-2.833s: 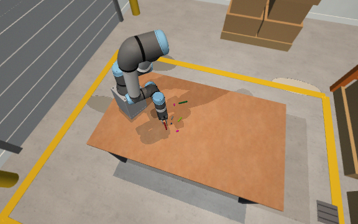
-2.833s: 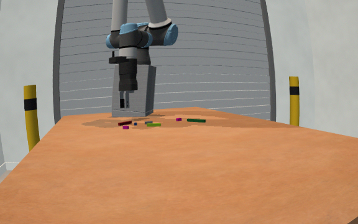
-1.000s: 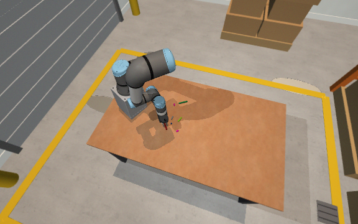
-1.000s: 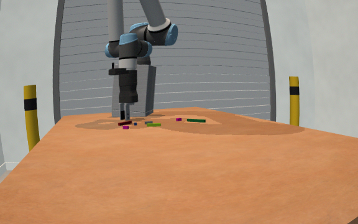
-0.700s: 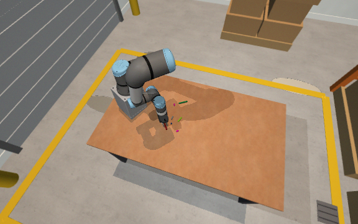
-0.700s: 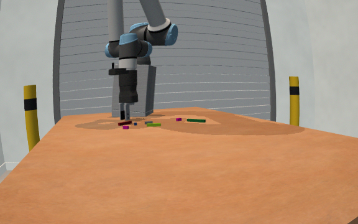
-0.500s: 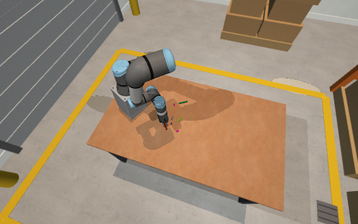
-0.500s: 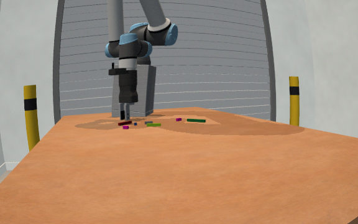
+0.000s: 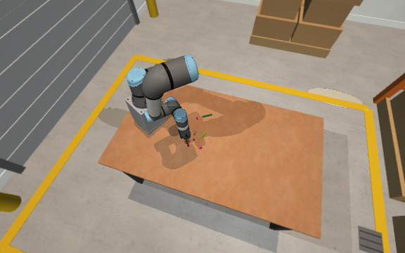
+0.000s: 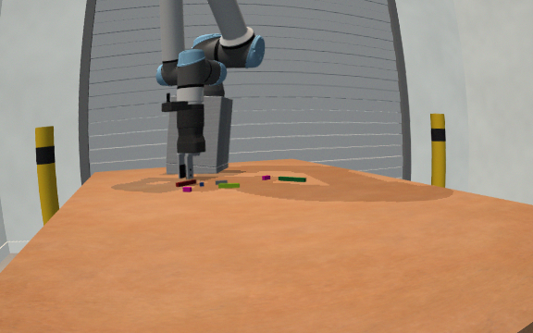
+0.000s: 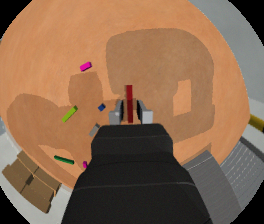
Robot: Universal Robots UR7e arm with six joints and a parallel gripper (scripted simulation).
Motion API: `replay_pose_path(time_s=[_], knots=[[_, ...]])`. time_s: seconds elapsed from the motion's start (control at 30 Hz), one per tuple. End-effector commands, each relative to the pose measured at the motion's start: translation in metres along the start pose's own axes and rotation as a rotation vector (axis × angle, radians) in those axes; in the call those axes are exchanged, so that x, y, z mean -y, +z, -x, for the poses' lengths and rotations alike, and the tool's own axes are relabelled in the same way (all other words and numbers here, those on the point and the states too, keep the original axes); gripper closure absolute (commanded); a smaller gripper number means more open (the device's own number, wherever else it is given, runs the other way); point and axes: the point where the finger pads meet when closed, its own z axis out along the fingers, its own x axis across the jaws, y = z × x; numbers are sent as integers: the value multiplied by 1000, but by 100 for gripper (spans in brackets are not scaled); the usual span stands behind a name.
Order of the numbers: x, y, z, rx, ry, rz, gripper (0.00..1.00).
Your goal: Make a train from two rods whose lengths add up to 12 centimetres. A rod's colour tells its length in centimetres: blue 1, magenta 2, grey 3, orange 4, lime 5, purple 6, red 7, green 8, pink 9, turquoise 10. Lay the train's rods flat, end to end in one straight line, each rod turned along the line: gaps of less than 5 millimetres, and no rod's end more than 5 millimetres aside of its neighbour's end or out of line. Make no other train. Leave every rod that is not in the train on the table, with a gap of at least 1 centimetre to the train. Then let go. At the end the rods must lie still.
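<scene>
From where I stand, the end effector (image 10: 185, 174) hangs just above the red rod (image 10: 186, 183) on the worktop (image 10: 266, 259), fingers parted either side, gripping nothing. Close by lie a magenta rod (image 10: 187, 189), a tiny blue rod (image 10: 202, 184) and the lime rod (image 10: 229, 185); the green rod (image 10: 291, 178) lies farther off. A grey rod (image 10: 221, 181) is barely discernible.

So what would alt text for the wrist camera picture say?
A dark two-finger gripper hangs open astride a thin red rod on an orange-brown table. Left of it lie a lime rod, a magenta rod and a small blue rod.
</scene>
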Motion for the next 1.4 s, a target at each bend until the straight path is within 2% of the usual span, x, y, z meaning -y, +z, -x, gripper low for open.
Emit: replay_pose_path(time_s=[0.0, 0.6, 1.37], knots=[[0, 1, 0, 0, 0, -1, 46], [0, 15, 0, 0, 0, -1, 46], [0, 17, 0, 0, 0, -1, 46]])
